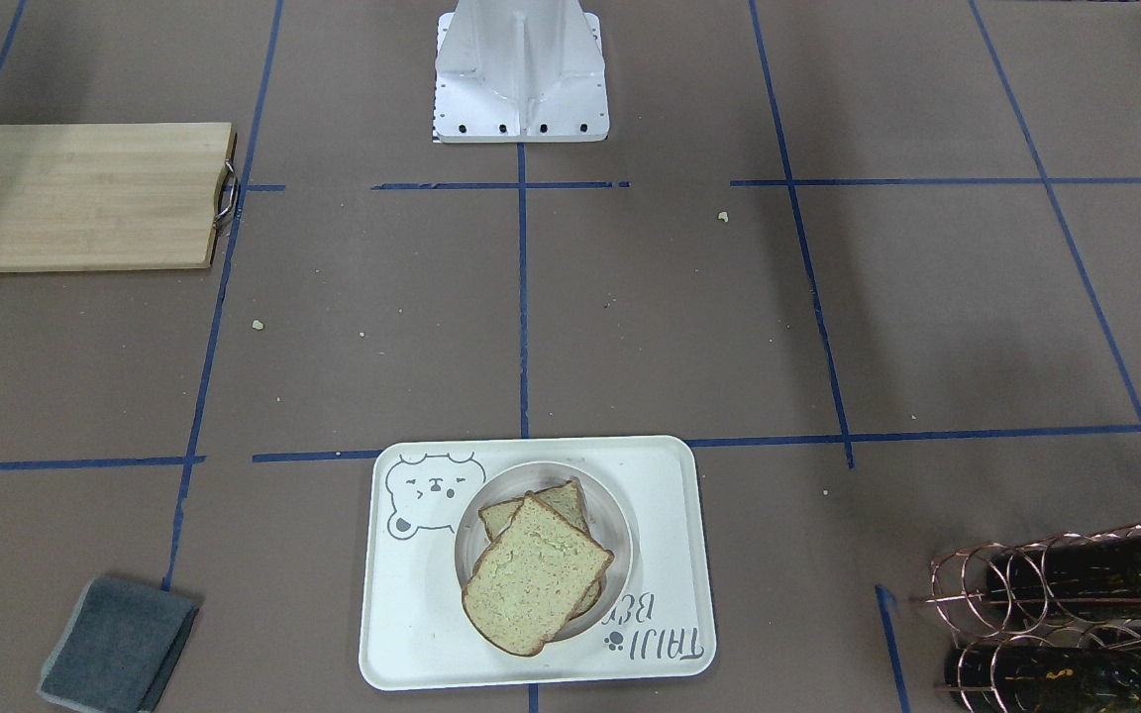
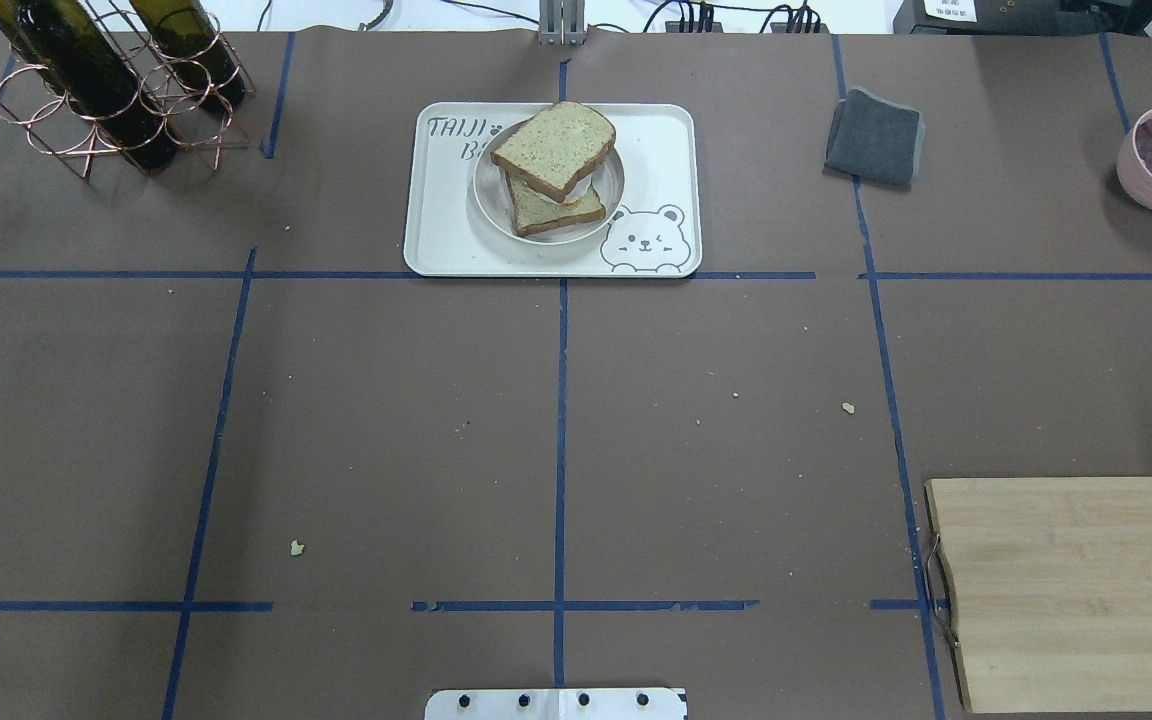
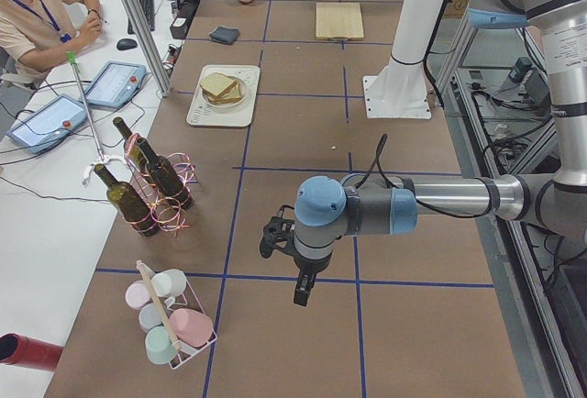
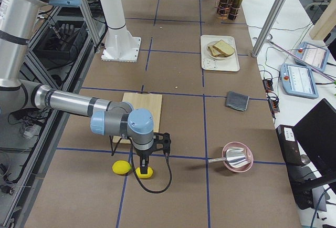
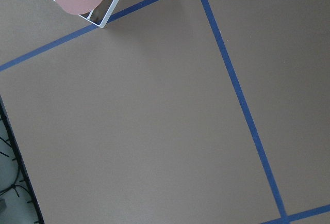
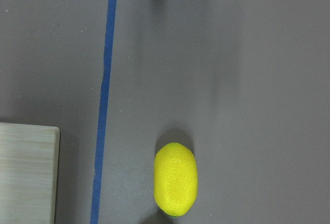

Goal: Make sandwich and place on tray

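Judging sandwich point(image 2: 553, 160) light, soft, crumbly. Top slice sits skewed, so I expect it slides if I pinch bread. Better hold is rim of bowl point(image 2: 484, 200): stiff, maybe slippery. Bowl sits mid tray point(image 2: 436, 232), far side of table from robot base. No egg visible between slices; white sliver there is probably bowl. Left gripper point(image 3: 301, 290) and right gripper point(image 4: 143, 164) show in side views only, both well apart from tray. I cannot tell whether fingers are apart or together. Wrist views show no fingers.

Both arms same build: left arm point(image 3: 449, 198) and right arm point(image 4: 68, 102) are silver tubes with light-blue joint caps point(image 3: 321, 202), black left claw point(image 3: 302, 292) and right claw point(image 4: 143, 165), looping black wrist cable point(image 4: 160, 185), white pedestal point(image 1: 521, 59) with black flange screws point(image 1: 502, 128).
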Controlling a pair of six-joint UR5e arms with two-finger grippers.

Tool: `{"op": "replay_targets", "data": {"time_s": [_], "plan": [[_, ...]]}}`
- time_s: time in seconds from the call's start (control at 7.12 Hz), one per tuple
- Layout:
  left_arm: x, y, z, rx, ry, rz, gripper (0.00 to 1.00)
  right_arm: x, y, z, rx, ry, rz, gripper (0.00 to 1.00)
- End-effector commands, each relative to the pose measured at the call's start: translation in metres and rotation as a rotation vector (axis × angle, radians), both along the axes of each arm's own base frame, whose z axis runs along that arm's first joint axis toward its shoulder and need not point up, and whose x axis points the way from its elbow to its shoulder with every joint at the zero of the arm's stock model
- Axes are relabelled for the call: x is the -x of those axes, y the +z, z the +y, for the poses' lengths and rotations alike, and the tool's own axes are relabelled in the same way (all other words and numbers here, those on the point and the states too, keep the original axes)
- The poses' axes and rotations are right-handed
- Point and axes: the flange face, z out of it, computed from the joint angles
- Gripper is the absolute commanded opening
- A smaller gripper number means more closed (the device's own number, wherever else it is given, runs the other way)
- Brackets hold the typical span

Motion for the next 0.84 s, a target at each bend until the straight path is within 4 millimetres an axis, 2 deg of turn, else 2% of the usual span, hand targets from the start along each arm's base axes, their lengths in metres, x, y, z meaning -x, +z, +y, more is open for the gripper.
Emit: {"op": "replay_targets", "data": {"time_s": [0.0, 0.7], "plan": [[-0.0008, -0.006, -0.0018, -0.015, -0.001, 0.011, 1.0, 0.0001, -0.0012, -0.0008, -0.003, 0.0, -0.001, 1.0], [-0.0014, -0.0063, -0.0014, -0.045, 0.034, 0.008, 1.0, 0.0011, -0.0016, -0.0008, -0.036, 0.002, -0.021, 1.0]]}}
